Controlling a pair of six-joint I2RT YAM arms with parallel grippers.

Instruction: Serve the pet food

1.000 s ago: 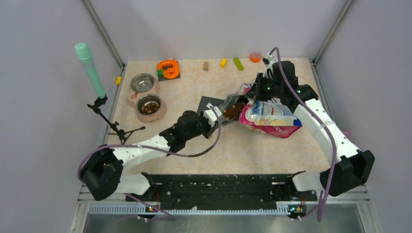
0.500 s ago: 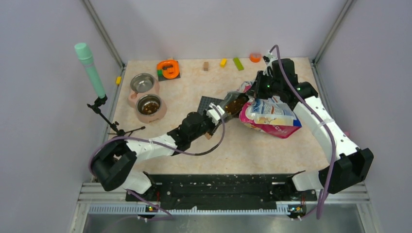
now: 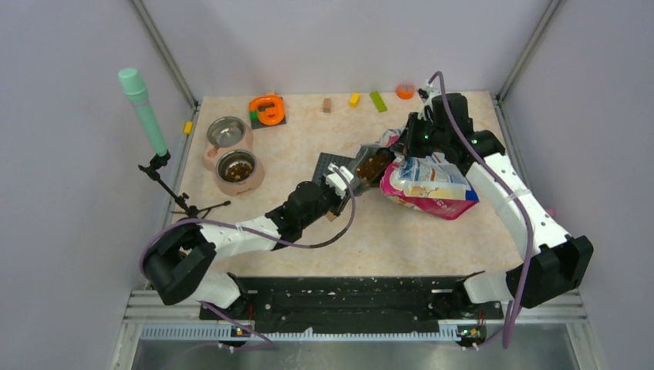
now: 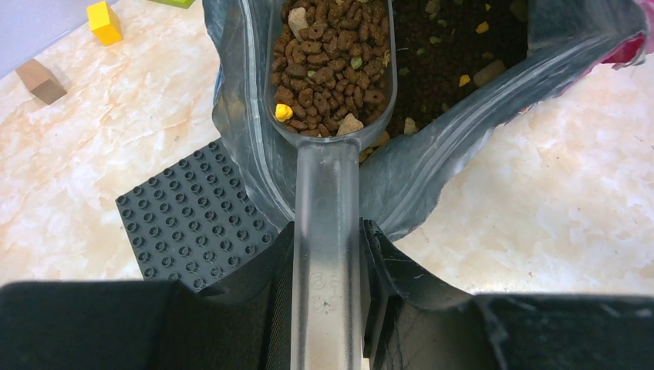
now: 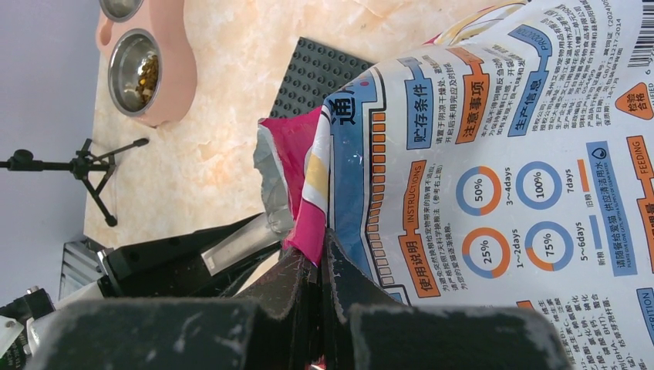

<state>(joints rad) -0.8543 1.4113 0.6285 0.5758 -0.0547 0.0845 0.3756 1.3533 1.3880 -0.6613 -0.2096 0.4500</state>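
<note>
Left gripper (image 4: 328, 250) clamps the handle of the clear scoop (image 4: 330, 177), which is heaped with kibble (image 4: 328, 69) inside the open mouth of the pink-and-blue food bag (image 3: 428, 189). Right gripper (image 5: 320, 258) is pinched shut on the bag's top edge. Bag lies on the table (image 3: 308, 139), just beside the dark grey studded plate (image 4: 197, 223).

Three views, one table (image 3: 308, 146).
Overhead camera looks down from the near side; close wrist cameras both show the food bag (image 3: 428, 185) and studded plate (image 4: 193, 223).

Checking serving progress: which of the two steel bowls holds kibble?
The nearer bowl, closer to the arms, has brown kibble; the farther bowl shows bare steel.
</note>
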